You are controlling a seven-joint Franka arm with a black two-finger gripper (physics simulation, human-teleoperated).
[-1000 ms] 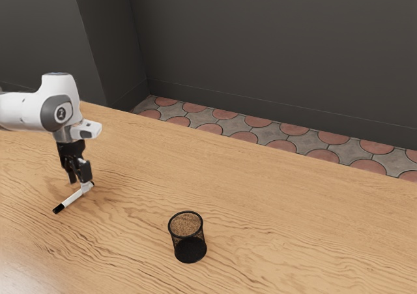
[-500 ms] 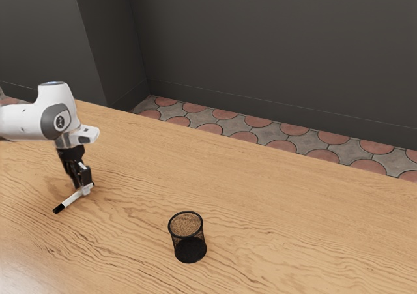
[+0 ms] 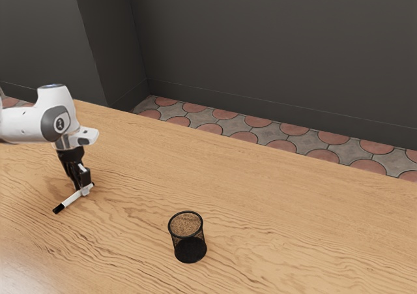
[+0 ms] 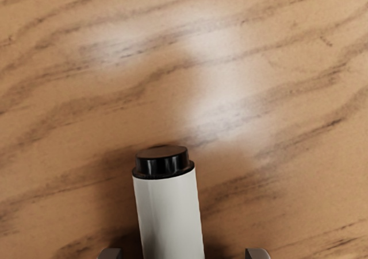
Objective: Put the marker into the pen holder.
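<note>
In the exterior view, your gripper (image 3: 83, 190) has dropped lower since the earlier frame; the marker (image 3: 70, 200) still lies on the table (image 3: 293, 242), left of frame, with the pen holder (image 3: 189, 249) at lower centre. You'd best centre over the marker, then close evenly before lifting. Your hand points down above its upper-right end. In the wrist view, your fingers (image 4: 257, 254) stand well apart astride it, gripping nothing.

Marker (image 4: 169, 219) coloured white, tipped black; pen holder (image 3: 189, 249) finished black; worktop (image 3: 293, 222) streaked with brown grain; floor (image 3: 281, 135) patterned terracotta and grey.
</note>
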